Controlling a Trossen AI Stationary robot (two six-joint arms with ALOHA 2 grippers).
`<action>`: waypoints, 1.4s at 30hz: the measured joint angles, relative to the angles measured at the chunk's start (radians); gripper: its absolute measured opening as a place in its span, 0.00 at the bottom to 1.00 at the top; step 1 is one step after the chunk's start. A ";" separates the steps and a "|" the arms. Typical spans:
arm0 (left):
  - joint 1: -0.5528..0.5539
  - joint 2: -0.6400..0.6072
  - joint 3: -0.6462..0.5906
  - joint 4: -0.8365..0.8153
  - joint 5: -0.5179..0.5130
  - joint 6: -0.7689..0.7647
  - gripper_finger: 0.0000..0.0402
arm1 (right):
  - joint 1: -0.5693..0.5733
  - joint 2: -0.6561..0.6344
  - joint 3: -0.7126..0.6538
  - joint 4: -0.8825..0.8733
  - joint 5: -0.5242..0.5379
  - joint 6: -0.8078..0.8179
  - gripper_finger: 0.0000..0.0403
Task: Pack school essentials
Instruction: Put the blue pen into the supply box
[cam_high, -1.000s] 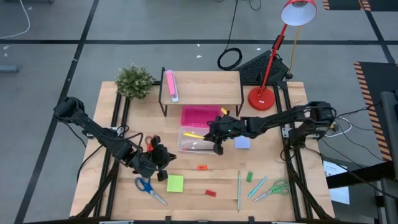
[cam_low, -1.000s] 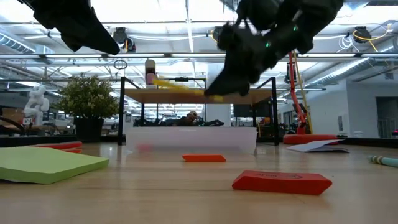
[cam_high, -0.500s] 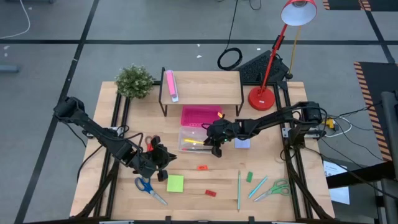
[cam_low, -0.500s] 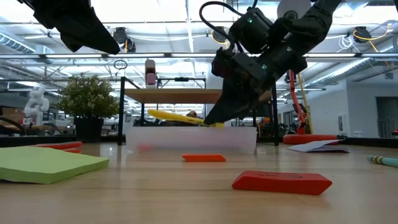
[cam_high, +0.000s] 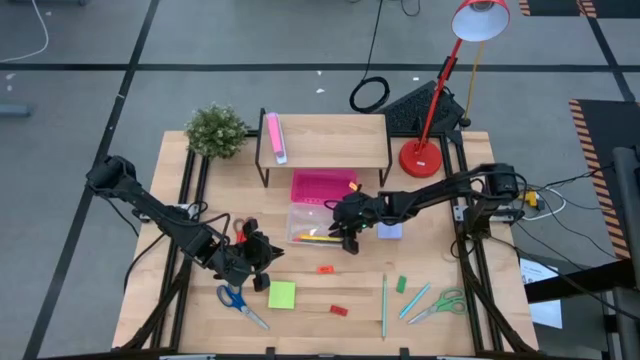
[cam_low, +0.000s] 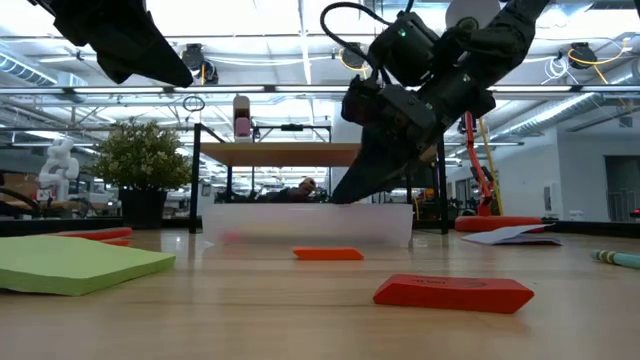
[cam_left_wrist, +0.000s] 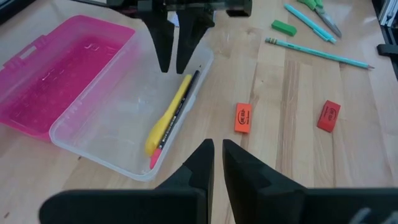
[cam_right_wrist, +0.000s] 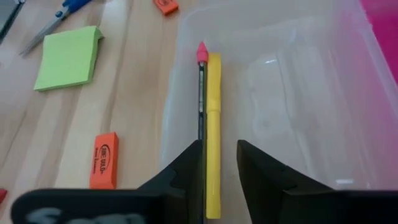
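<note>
Packed: a yellow highlighter (cam_right_wrist: 213, 134) and a dark pencil (cam_left_wrist: 184, 104) lie in the clear case (cam_high: 305, 224).
Left: scissors, note pads, erasers, pens on the tabletop (cam_high: 300, 320).
Right gripper (cam_high: 349, 238): over the case, jaws parted, empty; highlighter just below.
Left gripper (cam_high: 262, 268): near the green pad (cam_high: 281, 294), jaws slightly apart, empty.

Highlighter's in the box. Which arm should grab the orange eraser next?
Right. The right gripper hangs open over the clear box, just beside the orange eraser. The left gripper is farther off, near the lime-green pad.
</note>
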 joint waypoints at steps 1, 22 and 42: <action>0.000 0.000 0.000 0.000 0.000 0.000 0.09 | 0.000 -0.012 0.000 -0.003 -0.001 -0.006 0.24; -0.014 0.000 0.000 -0.152 0.090 -0.259 0.34 | 0.133 -0.539 -0.197 -0.258 0.093 -0.338 0.23; -0.045 0.000 0.000 -0.365 0.207 -0.662 0.37 | 0.101 -0.713 -0.333 -0.258 0.140 -0.370 0.23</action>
